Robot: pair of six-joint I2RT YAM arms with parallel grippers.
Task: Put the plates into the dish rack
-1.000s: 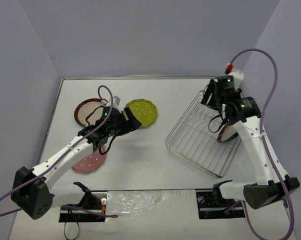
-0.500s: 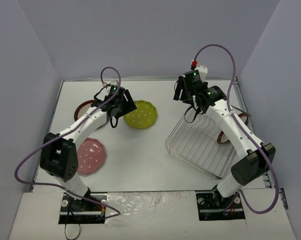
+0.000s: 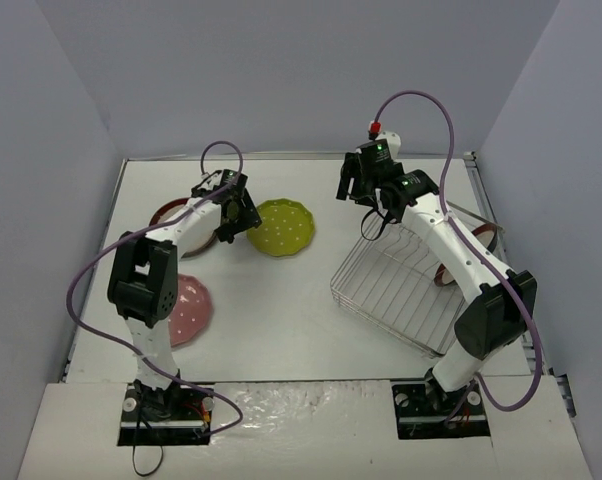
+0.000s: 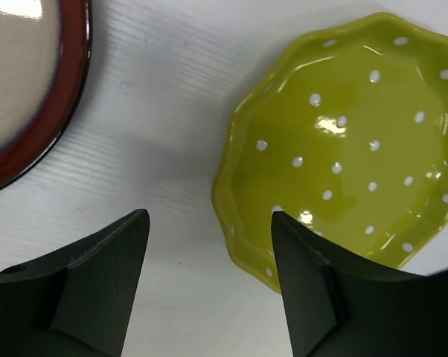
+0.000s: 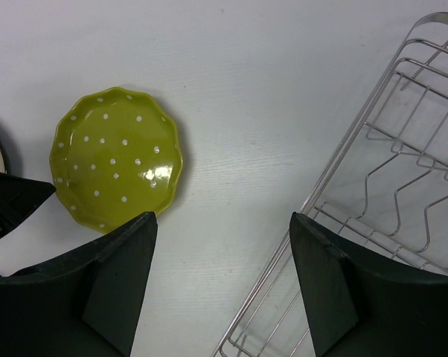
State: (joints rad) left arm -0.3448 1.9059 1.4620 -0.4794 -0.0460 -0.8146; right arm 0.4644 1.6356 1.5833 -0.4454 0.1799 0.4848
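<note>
1. Step in hand, as judged here: picking up the scalloped yellow-green plate with white dots (image 4: 350, 149), which lies flat on the white table (image 3: 281, 300), left of the square silver wire dish rack (image 3: 406, 285) and well apart from it.
2. The left gripper (image 4: 207, 253) hangs low over the table with its black fingers (image 4: 97, 286) spread and nothing between them. The gap sits partly over the plate's rim, partly over bare table. The plate's near-left rim is just beside one finger, and the dark-red-rimmed plate with a beige centre (image 4: 30, 97) lies off to the other side.
3. The right gripper (image 5: 220, 253) hovers higher, between the plate and the rack's far-left corner. Its fingers are also spread and empty.
4. The next move probably calls for the left gripper to move down so the scalloped rim passes between the fingers, then close on it and lift. The shallow edge leaves little to pinch.
5. The pink dotted plate (image 3: 193, 310) lies near the left arm's base, partly hidden by the arm. A second dark red rim (image 3: 447, 272) shows at the rack's right side; whether it sits in the prongs cannot be told.
</note>
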